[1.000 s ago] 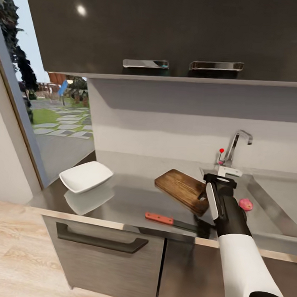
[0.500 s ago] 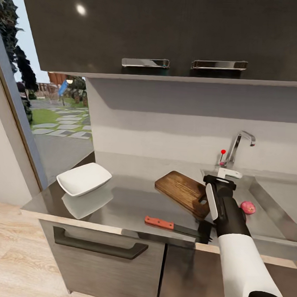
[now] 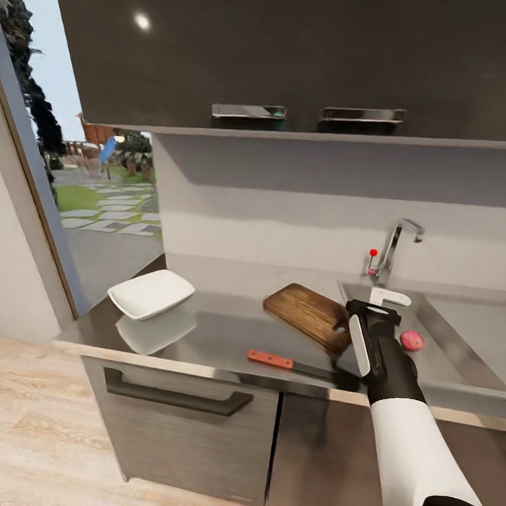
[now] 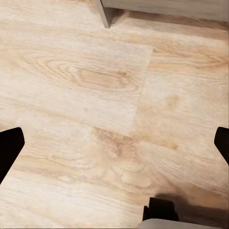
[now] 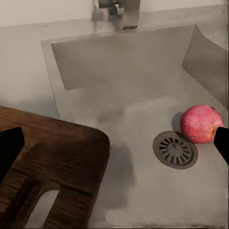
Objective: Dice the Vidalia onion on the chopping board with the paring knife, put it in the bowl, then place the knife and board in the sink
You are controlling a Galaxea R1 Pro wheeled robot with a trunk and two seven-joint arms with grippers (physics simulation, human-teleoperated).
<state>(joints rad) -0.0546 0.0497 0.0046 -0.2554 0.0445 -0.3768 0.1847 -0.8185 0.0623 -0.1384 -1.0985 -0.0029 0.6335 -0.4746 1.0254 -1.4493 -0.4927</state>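
Right arm reaching for the onion [image 5: 201,123] in the sink [image 5: 143,52].
Right fingers [image 5: 10,148] spread open above it, beside the drain [image 5: 175,149]; left fingers [image 4: 9,148] open too.

Dark wall cabinets [image 3: 293,55], wood floor [image 3: 29,419]

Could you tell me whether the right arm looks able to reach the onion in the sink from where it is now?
Probably yes: the right gripper hangs open over the sink, and nothing lies between it and the onion beside the drain.
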